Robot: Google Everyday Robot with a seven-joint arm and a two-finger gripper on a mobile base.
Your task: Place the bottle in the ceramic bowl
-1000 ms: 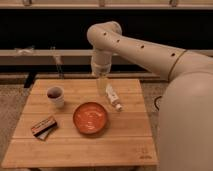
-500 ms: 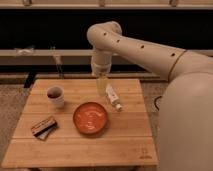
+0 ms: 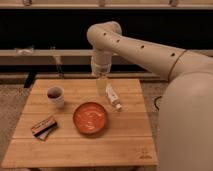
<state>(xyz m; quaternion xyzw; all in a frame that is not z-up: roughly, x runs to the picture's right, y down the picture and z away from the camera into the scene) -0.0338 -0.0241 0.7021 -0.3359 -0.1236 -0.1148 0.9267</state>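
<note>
1. Camera view is showing my gripper [image 3: 102, 86] hanging over the far half of the table [image 3: 75, 150], just behind the bottle [image 3: 113, 97] and slightly to its left in the picture.
2. Almost nothing is changing. Compared with the views from a second ago and half a second ago, my arm is keeping the same pose and every object is staying where it was.
3. My jaws are standing released and are gripping nothing.
4. The bottle is lying on its side on the table with its reddish cap pointing toward the near edge. It is resting close to the far right rim of the ceramic bowl [image 3: 91, 119], and I am judging that the two are not touching.
5. The ceramic bowl is sitting empty near the middle of the table, with a white cup [image 3: 55, 95] to its far left and a dark flat packet [image 3: 43, 127] to its near left.
6. I am reading this stillness as a pause before the reach, so the grasp is not yet begun and the whole placing step is still ahead.
7. I am judging that the next move needs a short shift toward the bottle and a descent with the jaws set across its slim body. Since it is lying on its side, a nudge could roll it away.
</note>
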